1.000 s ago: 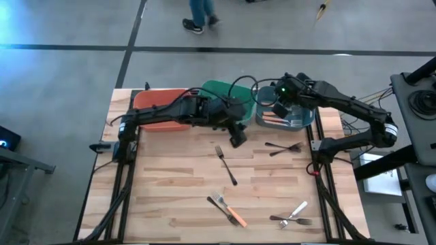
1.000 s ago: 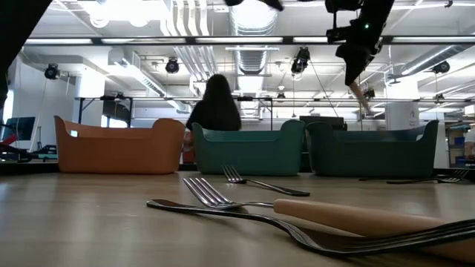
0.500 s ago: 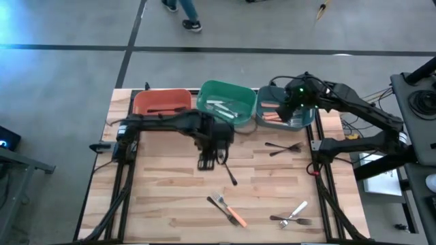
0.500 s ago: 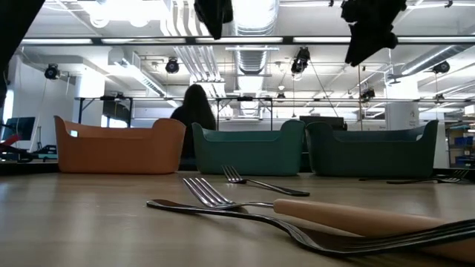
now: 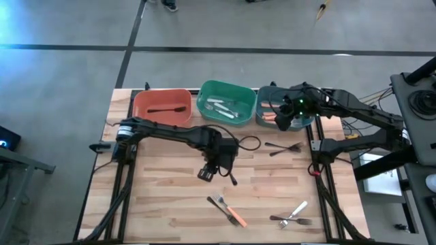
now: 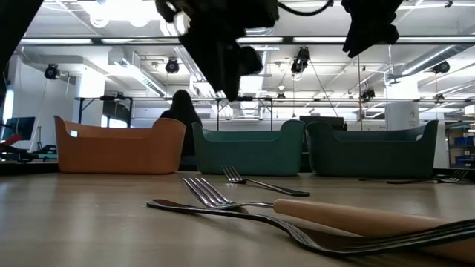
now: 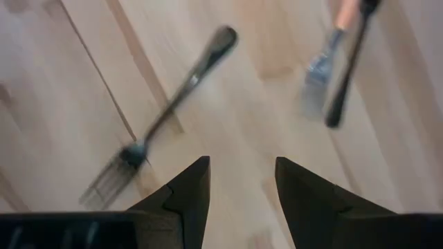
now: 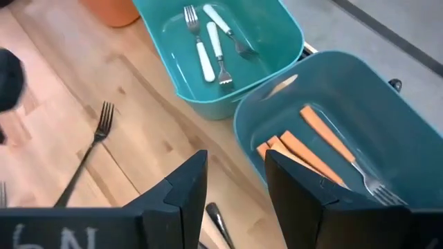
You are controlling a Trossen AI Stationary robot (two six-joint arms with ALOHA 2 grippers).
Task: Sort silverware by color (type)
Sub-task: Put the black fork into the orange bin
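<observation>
One dark-handled metal fork (image 5: 227, 167) lies mid-table beneath the open, empty left gripper (image 5: 208, 171), which should straddle its handle squarely before closing (right gripper (image 5: 285, 116), open too, hovers over the far teal bin (image 5: 308, 122)).

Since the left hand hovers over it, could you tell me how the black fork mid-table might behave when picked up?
The black fork is probably stiff and light, being thin. Lying flat on the table, it may be hard to get under. Its narrow handle could pivot between the fingers of the left hand.
</observation>
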